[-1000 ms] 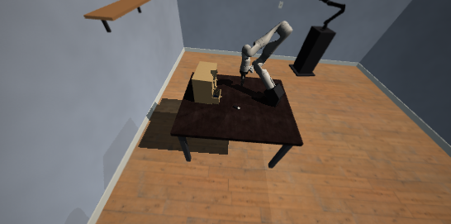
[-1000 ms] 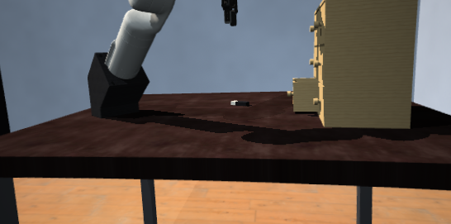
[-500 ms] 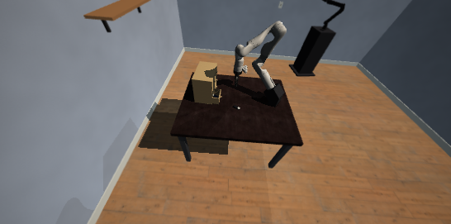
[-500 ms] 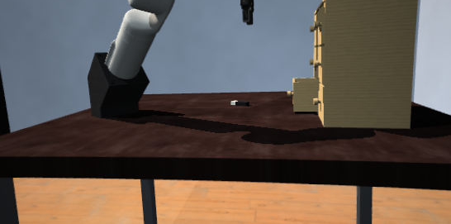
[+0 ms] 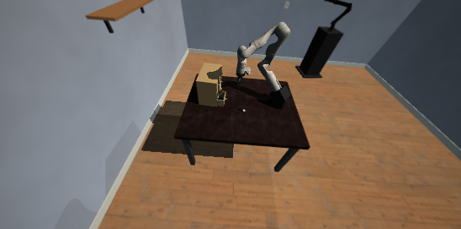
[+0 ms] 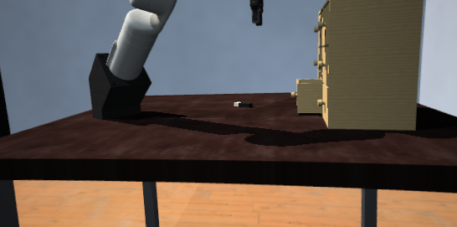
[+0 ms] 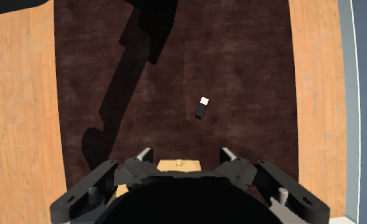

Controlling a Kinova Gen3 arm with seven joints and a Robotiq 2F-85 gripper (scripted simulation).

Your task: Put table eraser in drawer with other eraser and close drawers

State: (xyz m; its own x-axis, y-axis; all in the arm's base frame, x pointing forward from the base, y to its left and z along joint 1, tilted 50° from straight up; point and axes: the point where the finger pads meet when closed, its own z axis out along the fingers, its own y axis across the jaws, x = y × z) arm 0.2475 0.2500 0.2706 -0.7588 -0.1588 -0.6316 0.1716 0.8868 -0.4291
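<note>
Black-and-white, the eraser (image 5: 241,110) (image 6: 243,105) (image 7: 201,108) lies on the dark table (image 5: 253,127) (image 6: 201,145) (image 7: 244,65), below and well apart from the wide-open, empty Robotiq gripper (image 5: 239,84) (image 6: 257,23) (image 7: 186,155)

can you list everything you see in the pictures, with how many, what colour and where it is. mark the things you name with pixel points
table (image 5: 245,127) (image 6: 209,145) (image 7: 249,60): one, dark brown, mid-room
chest (image 5: 209,91) (image 6: 372,61): one, light wood, on the table, a low drawer (image 6: 309,98) pulled out
eraser (image 5: 241,110) (image 6: 243,105) (image 7: 201,108): one, black and white, lying on the table
shelf (image 5: 124,6): one, orange-brown, on the wall
stand (image 5: 322,51): one, black, on the floor, a black jointed device on top
wall plate (image 5: 287,5): one, pale, on the wall behind
floor (image 5: 359,138) (image 6: 251,208) (image 7: 19,100): one, orange-brown planks, under the table
arm (image 5: 276,45) (image 6: 136,44): one, white and grey, on a black base
pincer (image 5: 239,82) (image 6: 257,23) (image 7: 186,155): one, black and grey, open above the table
</note>
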